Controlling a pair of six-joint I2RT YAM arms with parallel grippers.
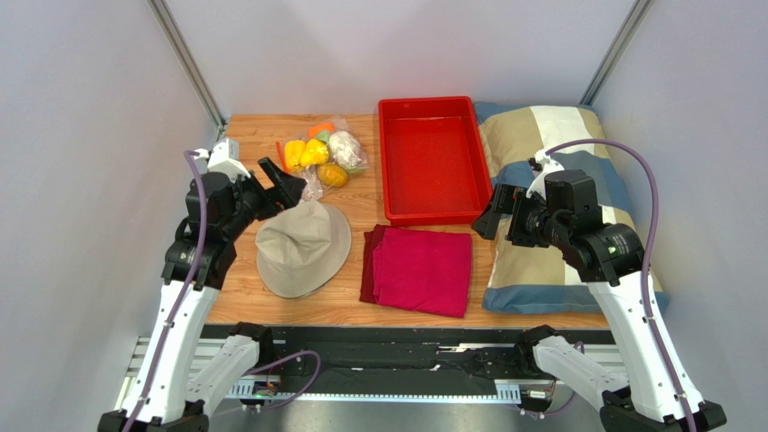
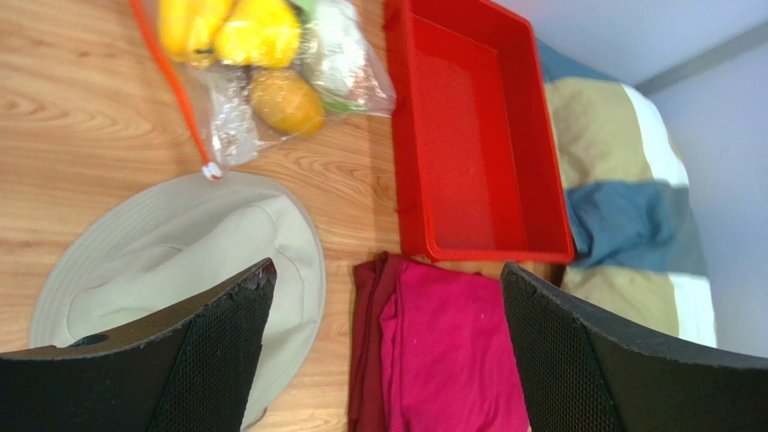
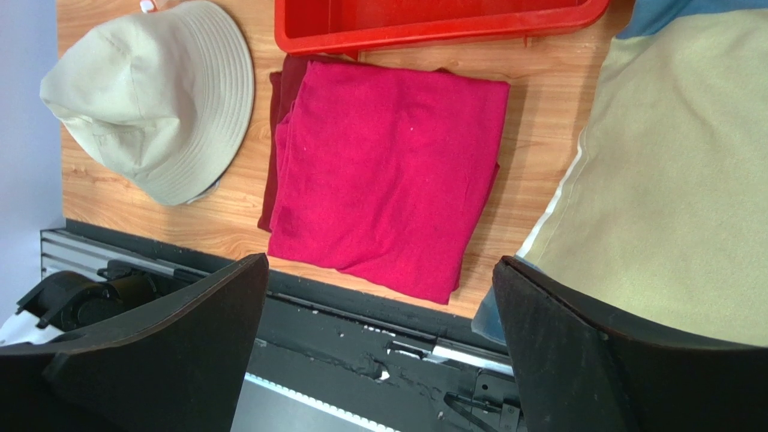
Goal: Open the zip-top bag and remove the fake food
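Zip-top bag [image 1: 323, 155] lies at the far left of the desk [image 1: 236, 301], just beyond the brim of a beige hat [image 1: 302, 247] and to the left of a red tray [image 1: 431, 157], with the fake food [image 2: 257, 54] bunched inside it. Its orange-red zip strip [image 2: 171, 90] runs along the edge away from the tray, and the strip's white end rests at the hat brim. The film looks thin, crinkly and probably slick (light too), so it would likely slump and slide rather than hold shape. The stiffer strip seems the surest place to pinch, with the lip beside it for the other side. The rounded pieces may roll once freed. Left jaws stand spread above the hat, holding nothing. Right jaws are likewise spread and empty, well apart from the bag, near a folded magenta cloth [image 3: 388, 175].
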